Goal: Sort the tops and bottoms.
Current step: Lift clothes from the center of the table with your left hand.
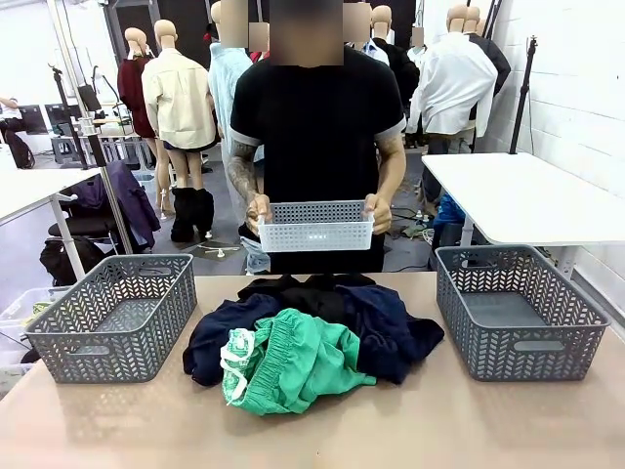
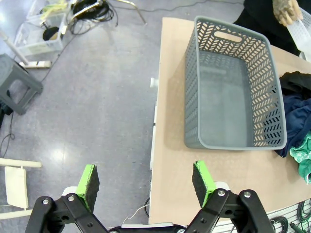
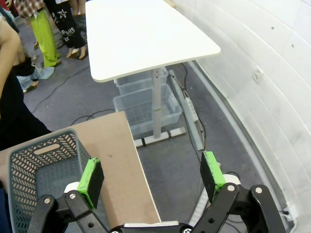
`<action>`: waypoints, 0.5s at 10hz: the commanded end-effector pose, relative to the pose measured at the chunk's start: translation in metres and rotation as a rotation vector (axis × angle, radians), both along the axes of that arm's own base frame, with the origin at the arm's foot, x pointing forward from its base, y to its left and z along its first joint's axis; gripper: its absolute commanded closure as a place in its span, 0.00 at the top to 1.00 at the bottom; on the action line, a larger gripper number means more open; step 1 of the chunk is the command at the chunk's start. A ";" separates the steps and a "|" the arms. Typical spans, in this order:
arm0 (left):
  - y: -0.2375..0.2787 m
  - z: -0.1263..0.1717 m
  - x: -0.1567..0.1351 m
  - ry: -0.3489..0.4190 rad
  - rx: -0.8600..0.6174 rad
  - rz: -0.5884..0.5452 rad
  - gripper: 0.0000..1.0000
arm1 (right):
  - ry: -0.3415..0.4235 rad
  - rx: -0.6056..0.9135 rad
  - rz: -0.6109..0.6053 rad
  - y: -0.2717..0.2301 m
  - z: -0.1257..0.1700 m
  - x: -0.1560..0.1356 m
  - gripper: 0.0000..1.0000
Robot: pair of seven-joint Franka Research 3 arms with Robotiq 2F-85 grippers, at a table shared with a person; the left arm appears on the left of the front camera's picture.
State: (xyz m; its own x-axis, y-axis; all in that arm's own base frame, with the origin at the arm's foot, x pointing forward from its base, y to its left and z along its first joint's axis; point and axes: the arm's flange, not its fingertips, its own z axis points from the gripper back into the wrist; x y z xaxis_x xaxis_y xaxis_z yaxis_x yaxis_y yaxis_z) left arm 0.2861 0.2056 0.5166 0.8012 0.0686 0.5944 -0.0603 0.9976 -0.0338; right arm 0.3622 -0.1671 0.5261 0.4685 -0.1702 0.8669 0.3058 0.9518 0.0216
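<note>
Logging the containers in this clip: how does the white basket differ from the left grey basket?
Colour: the white basket is white, the left grey basket grey.
Holes: the white basket has a fine grid of small holes, the grey one chevron cutouts.
Pose: the white basket is held in the person's hands beyond the table's far edge, while the grey one stands on the table.
Both are rectangular and perforated.

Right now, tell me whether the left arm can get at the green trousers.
Probably yes: the green trousers lie uncovered atop the dark clothes, and bare table runs from them toward the open left pincer.
</note>
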 end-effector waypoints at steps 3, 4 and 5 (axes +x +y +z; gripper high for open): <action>0.002 -0.001 -0.004 0.004 0.002 -0.015 1.00 | 0.005 0.016 -0.009 0.001 -0.001 0.000 1.00; 0.002 -0.001 -0.004 0.004 0.002 -0.015 1.00 | 0.005 0.016 -0.009 0.001 -0.001 0.000 1.00; 0.002 -0.001 -0.004 0.004 0.002 -0.015 1.00 | 0.005 0.016 -0.009 0.001 -0.001 0.000 1.00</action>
